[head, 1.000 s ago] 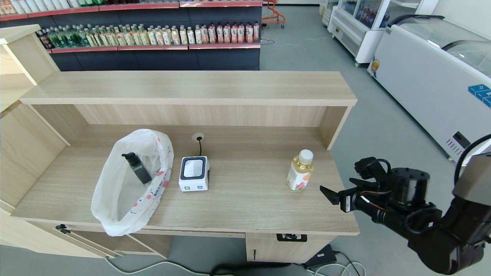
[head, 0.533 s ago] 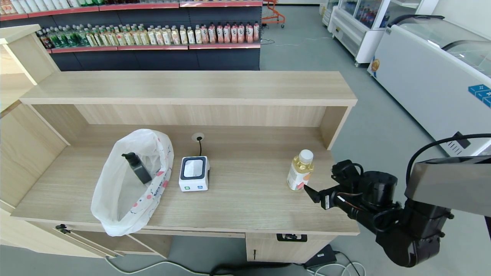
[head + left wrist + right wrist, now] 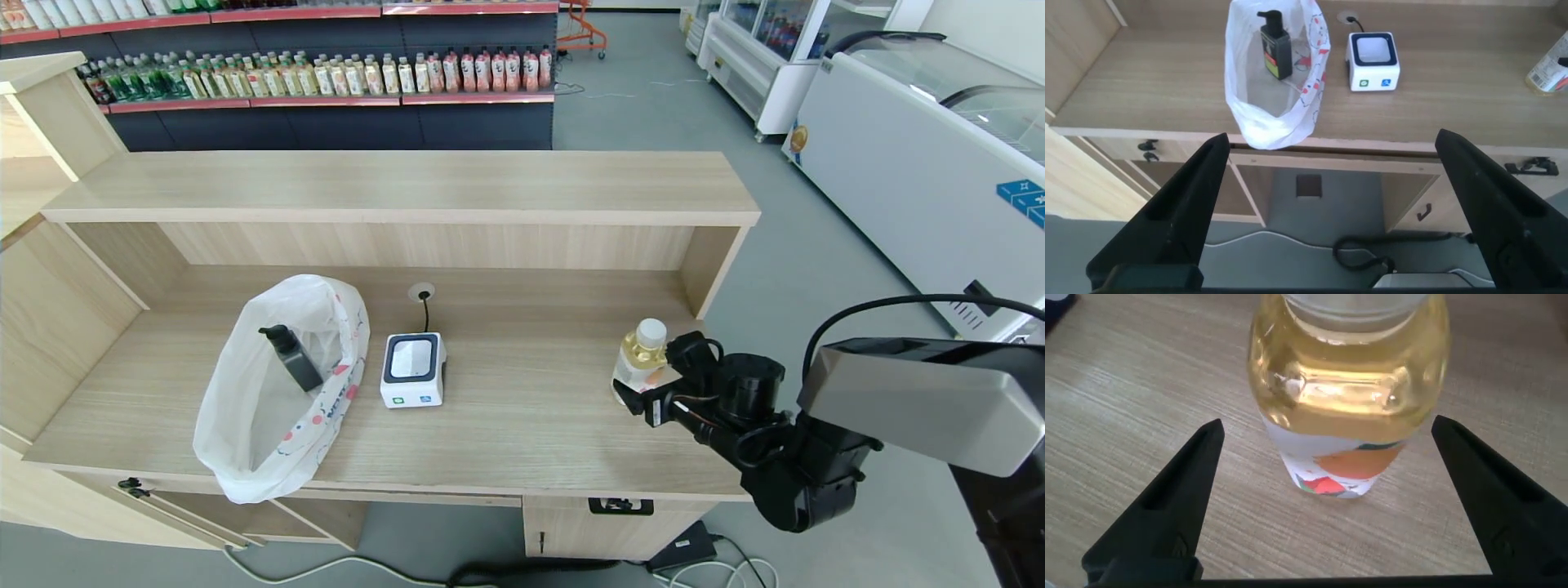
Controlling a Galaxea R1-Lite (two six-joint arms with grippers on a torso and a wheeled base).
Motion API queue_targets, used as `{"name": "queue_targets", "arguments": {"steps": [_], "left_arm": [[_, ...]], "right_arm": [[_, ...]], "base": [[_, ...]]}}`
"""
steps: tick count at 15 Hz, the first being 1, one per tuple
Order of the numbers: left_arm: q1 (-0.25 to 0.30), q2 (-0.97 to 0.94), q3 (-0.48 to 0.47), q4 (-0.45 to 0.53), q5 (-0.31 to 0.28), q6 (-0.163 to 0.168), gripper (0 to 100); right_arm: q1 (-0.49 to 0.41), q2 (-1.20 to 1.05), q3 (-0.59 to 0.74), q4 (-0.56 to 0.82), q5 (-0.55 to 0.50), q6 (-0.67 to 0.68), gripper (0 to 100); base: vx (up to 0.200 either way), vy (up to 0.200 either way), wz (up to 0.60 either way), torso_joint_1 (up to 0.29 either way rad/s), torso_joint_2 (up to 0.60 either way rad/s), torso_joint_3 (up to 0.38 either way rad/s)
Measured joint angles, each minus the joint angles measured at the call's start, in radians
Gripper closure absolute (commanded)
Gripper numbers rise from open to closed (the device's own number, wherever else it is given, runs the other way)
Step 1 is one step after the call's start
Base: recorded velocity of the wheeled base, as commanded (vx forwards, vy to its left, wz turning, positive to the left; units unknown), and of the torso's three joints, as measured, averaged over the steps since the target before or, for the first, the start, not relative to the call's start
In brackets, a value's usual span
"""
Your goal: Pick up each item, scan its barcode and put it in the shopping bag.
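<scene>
The shopping bag (image 3: 269, 408), white plastic with red spots, lies open on the left part of the counter (image 3: 522, 425). Its mouth faces up and its bottom sags over the front edge. The right gripper (image 3: 1327, 425) is at the counter's right edge, wide open, with one finger on each side of the drink bottle (image 3: 635, 363). In the right wrist view there is a clear gap of bare wood between each finger and the bottle, so nothing is gripped. The left gripper (image 3: 1331, 139) is also spread open and empty, held high in front of the counter's front edge, well apart from everything on top. The scanner (image 3: 414, 369), a white box with a dark window facing up, sits just beside the bag on its right, left of the counter's middle. A black cable (image 3: 425, 314) runs from its back to a round hole (image 3: 421, 291) nearer the back edge. The drink bottle stands upright near the right edge, roughly midway between front and back. It holds a pale yellow liquid and has a white cap and a white label with orange on it. A dark pump bottle (image 3: 290, 359) leans inside the bag with its pump head up.
</scene>
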Motion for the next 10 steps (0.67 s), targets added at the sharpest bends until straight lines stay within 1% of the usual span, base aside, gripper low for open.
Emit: {"name": "queue_targets", "arguments": {"steps": [3,6,10], "left_arm": [[0.000,0.000,0.000,0.000,0.000,0.001,0],[0.000,0.000,0.000,0.000,0.000,0.001,0],[0.000,0.000,0.000,0.000,0.000,0.000,0]], "right_arm": [[0.013,0.047,-0.130,0.075,0.000,-0.002,0],[0.024,0.084,-0.261,0.182,-0.001,-0.015,0],[0.039,0.137,-0.405,0.256,0.000,-0.017,0]], "base": [[0.000,0.000,0.00,0.000,0.00,0.000],[0.000,0.000,0.00,0.000,0.00,0.000],[0.000,0.000,0.00,0.000,0.00,0.000]]}}
